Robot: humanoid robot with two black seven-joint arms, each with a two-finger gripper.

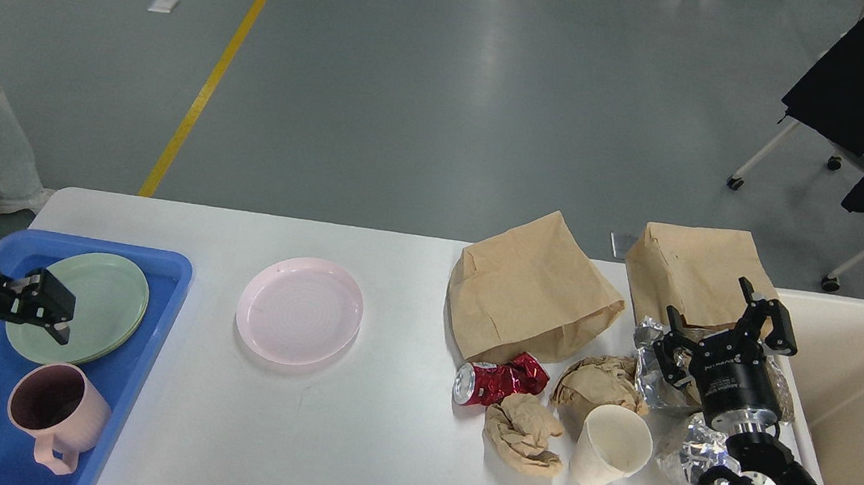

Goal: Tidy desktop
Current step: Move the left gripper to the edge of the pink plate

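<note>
Under and left of the open, empty right end effector (727, 329), foil, 2 paper bags, wads, a crushed can (499, 385) and a paper cup (611, 456) litter the surface (344, 444), while the left end effector (55, 305), its grip unclear, hovers over the tray; tidying looks about half done.

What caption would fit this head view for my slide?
Robot tidying a white desktop: right hand open over crumpled foil beside paper bags, pink plate left.

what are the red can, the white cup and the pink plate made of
Red can: thin metal, likely aluminium; glossy and crushed into sharp dents. White cup: probably paper; matte, with a thin rolled rim. Pink plate: looks like plastic or melamine; smooth, with a soft sheen.
</note>
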